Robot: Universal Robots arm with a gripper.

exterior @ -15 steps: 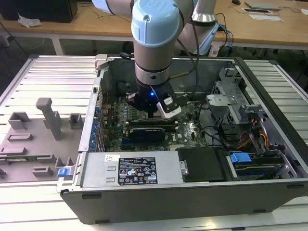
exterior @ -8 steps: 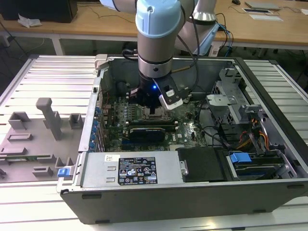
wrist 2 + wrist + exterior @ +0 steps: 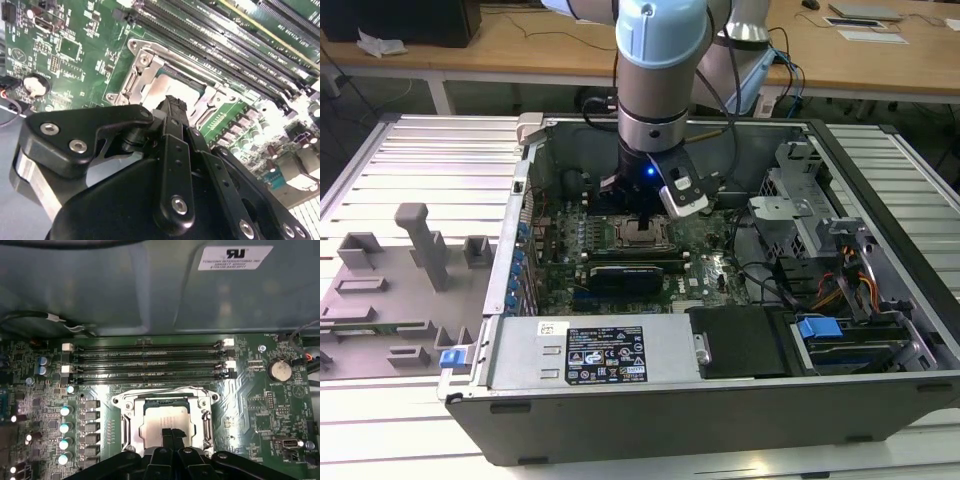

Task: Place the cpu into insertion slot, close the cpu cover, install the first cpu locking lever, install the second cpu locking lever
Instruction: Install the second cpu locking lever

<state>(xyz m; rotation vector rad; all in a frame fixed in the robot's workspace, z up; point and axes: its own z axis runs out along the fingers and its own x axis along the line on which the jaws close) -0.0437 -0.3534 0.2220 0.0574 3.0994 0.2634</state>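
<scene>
Inside the open computer case (image 3: 880,200), my gripper (image 3: 642,222) reaches straight down to the motherboard. Its tip hangs over the insertion slot (image 3: 642,237). In the first wrist view the cpu (image 3: 155,426) lies flat in the insertion slot (image 3: 165,396), silvery top up. The cpu cover (image 3: 131,426) lies down around it as a silver frame. My gripper (image 3: 170,432) is shut, its two black fingertips pressed together and resting at the cpu's edge. In the second wrist view the gripper (image 3: 174,102) meets the cpu (image 3: 161,90) inside the cover (image 3: 144,74).
Long black memory slots (image 3: 145,360) run just beyond the socket, and a coin battery (image 3: 280,371) sits to one side. A row of capacitors (image 3: 65,427) flanks the other side. The power supply (image 3: 590,350), a drive cage (image 3: 800,200) and cables crowd the case. A grey fixture tray (image 3: 400,280) lies at the exterior view's left.
</scene>
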